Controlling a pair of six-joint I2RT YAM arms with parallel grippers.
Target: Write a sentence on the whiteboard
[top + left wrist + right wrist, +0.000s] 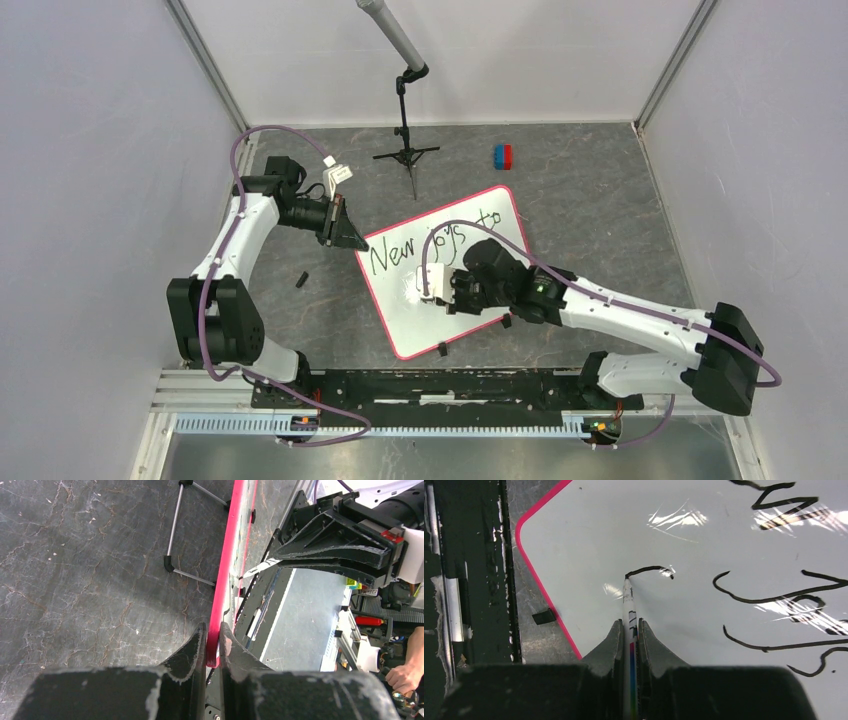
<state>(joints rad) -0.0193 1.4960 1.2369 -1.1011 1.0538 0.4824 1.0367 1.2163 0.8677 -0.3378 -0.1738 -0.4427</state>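
The whiteboard (400, 308) lies askew on the grey table (600, 200) between the two arms. The sentence (400, 255) reads "New joys to" so far, with a short stroke begun below it. The right gripper (629, 630) is pinching the marker (628, 611), tip on the board, and the left gripper (212, 635) nips the pink rim. A hard press could slide the board out of that thin hold, or the wrist could smear the ink. From above, the right arm hides the new stroke, which is too short to read.

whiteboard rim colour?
Pink-red rim; it shows best in the left wrist view.
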